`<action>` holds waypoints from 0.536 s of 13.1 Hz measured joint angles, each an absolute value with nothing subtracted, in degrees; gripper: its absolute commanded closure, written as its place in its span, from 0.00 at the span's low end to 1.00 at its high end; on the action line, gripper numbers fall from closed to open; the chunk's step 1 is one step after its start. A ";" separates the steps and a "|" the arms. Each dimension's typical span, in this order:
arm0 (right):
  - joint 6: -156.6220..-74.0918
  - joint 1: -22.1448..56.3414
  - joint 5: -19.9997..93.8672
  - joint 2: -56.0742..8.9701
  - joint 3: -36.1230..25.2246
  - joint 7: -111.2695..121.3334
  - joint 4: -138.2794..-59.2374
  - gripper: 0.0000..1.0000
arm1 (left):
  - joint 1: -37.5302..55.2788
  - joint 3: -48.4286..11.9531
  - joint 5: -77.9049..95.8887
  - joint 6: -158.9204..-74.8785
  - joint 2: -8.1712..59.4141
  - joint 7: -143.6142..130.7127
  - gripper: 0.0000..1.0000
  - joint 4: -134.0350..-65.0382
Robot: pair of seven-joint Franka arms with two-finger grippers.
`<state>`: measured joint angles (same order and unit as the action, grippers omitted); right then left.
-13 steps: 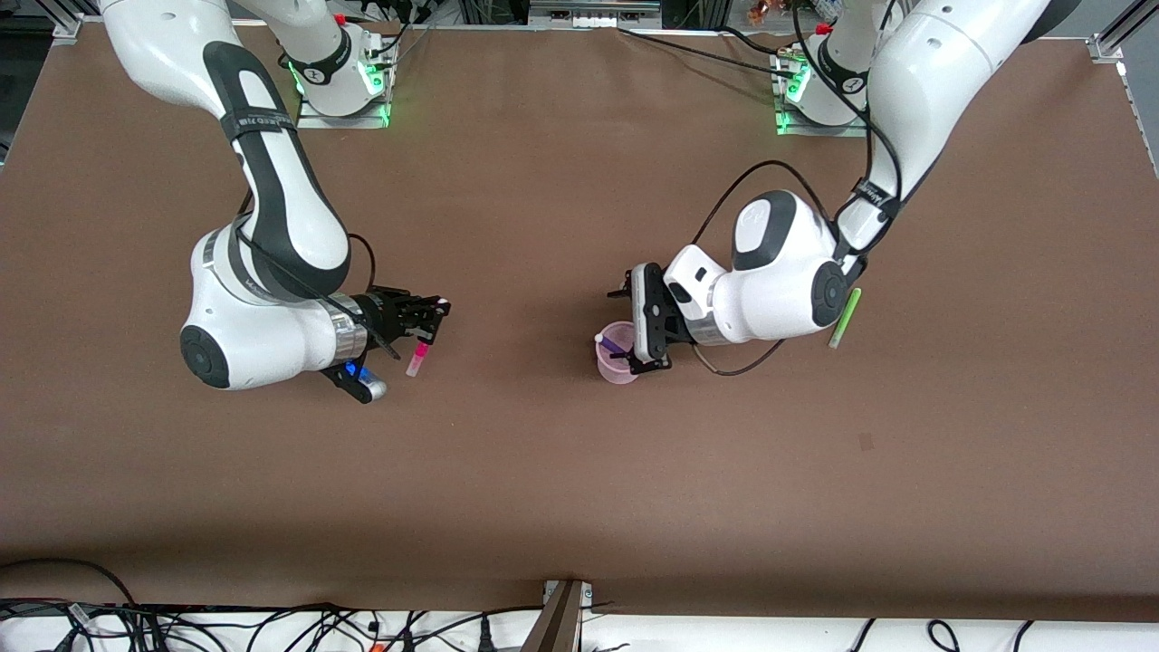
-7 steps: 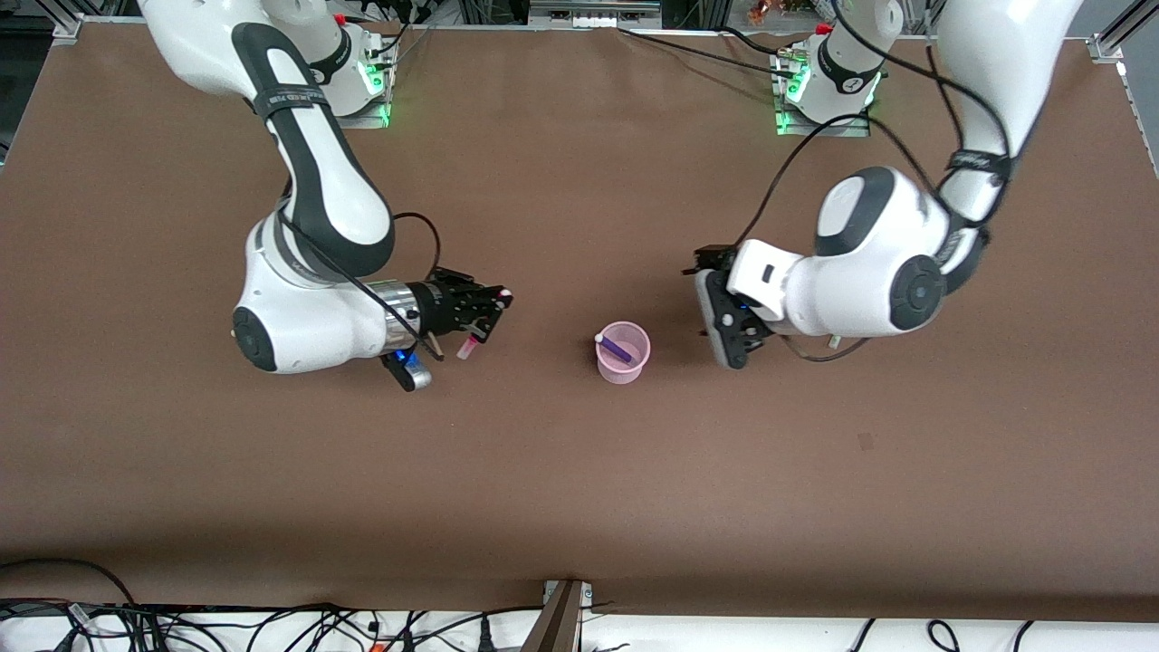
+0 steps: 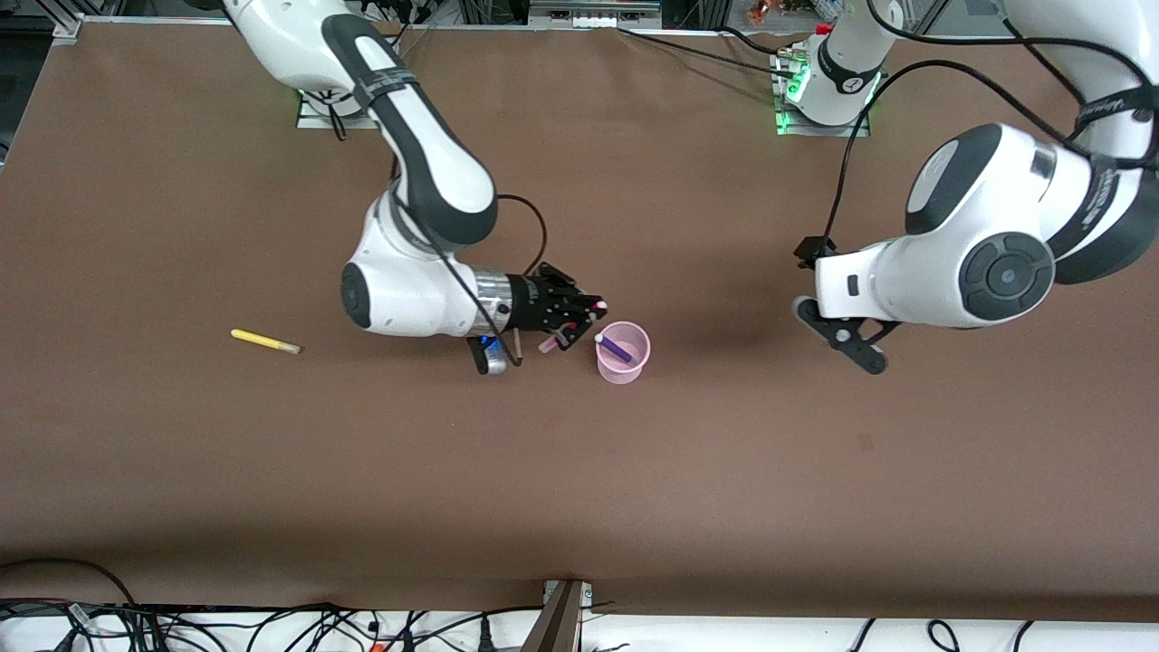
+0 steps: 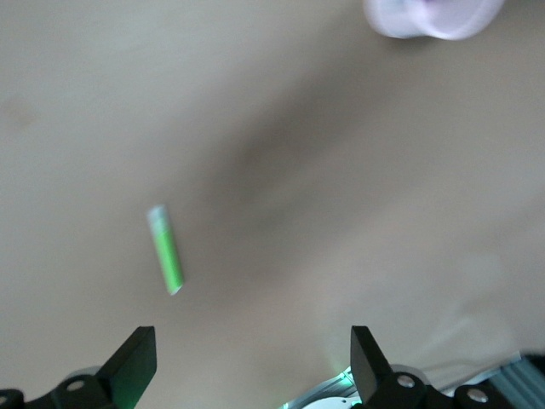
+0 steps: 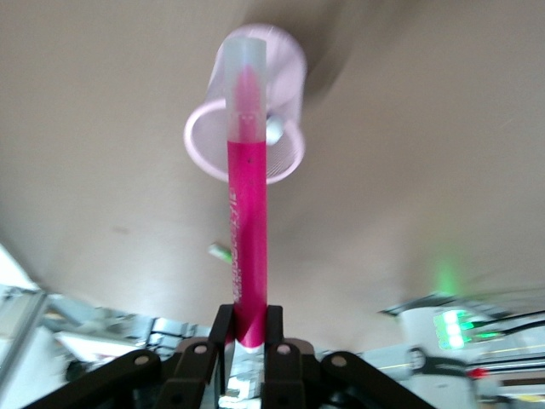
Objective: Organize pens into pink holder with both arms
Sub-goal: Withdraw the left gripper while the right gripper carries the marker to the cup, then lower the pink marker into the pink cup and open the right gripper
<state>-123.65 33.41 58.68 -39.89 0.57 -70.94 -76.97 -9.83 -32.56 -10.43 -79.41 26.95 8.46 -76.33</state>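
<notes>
Beside pink holder — magenta pen, lettering unreadable

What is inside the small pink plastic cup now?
Inside the small pale pink translucent plastic cup leans one dark purple pen, its pale end at the rim. The cup's bottom cannot be seen well, so nothing more can be told.

Pink holder upright near table centre; dark purple pen leaning inside, pale end at rim. Right gripper just beside holder on right arm's side, clamped on magenta pen. Yellow pen flat on table toward right arm's end, well apart from holder. Left gripper raised over table where a green pen lies, toward left arm's end; fingers spread.
</notes>
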 measured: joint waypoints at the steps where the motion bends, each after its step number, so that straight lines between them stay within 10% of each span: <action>1: -126.14 34.58 60.97 -40.61 0.57 -71.61 -76.00 0.92 | -9.85 -32.54 -12.70 -79.07 25.85 7.01 0.00 -76.01; 7: -134.08 37.35 77.42 -46.65 0.55 -71.16 -70.86 0.91 | -5.57 -16.22 -8.88 -86.85 12.02 7.01 0.00 -79.62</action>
